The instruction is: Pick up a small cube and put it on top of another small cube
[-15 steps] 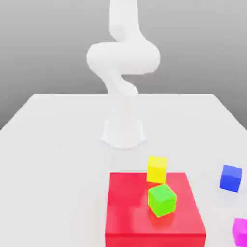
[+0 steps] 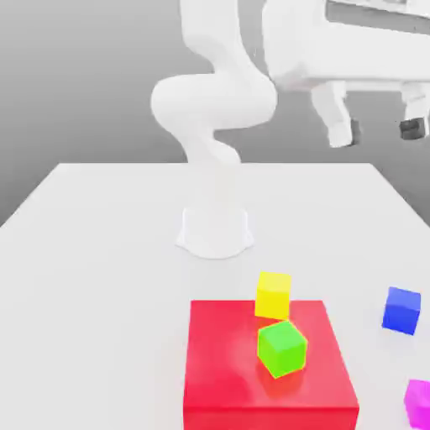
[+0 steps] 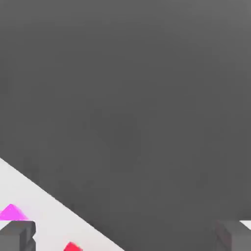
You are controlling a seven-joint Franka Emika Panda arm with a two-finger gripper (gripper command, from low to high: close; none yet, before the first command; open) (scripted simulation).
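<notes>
Four small cubes were visible: yellow cube (image 2: 273, 294) and green cube (image 2: 281, 348) at the red block (image 2: 227, 369), blue cube (image 2: 401, 310), and pink cube (image 2: 418, 401) at 5 o'clock (table corner). Gripper (image 2: 377, 131) hung high at 1 o'clock, fingers spread, holding nothing.

White Panda arm (image 2: 214, 105) rising from its base (image 2: 215, 231), bent at the elbow and reaching toward the exterior view's right, where the gripper (image 2: 376, 131) hangs high, pointing downward, jaws spread wide with dark fingertips (image 2: 353, 132) holding nothing.
</notes>
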